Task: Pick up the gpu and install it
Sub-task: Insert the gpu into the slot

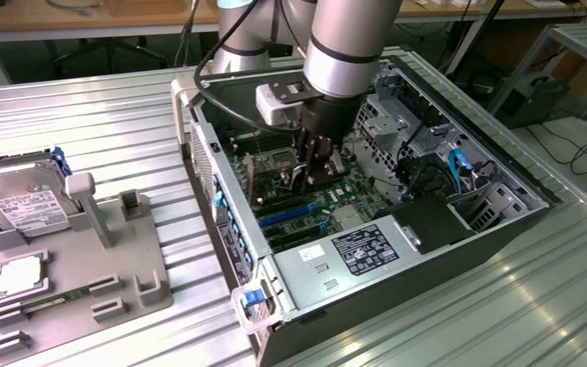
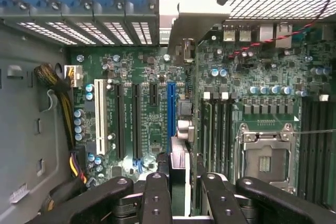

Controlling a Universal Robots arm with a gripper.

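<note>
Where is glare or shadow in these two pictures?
Exterior view: bright glare streaks on the ribbed metal table; the case interior is darker under the arm. Wrist view: the motherboard is evenly lit; the tool is dark against it.

gpu (image 2: 181, 129) is seen edge-on in the wrist view, its lower end buried behind the pincer (image 2: 179, 192) fingers. Hard drive (image 1: 13, 200) label is too small to read.
</note>
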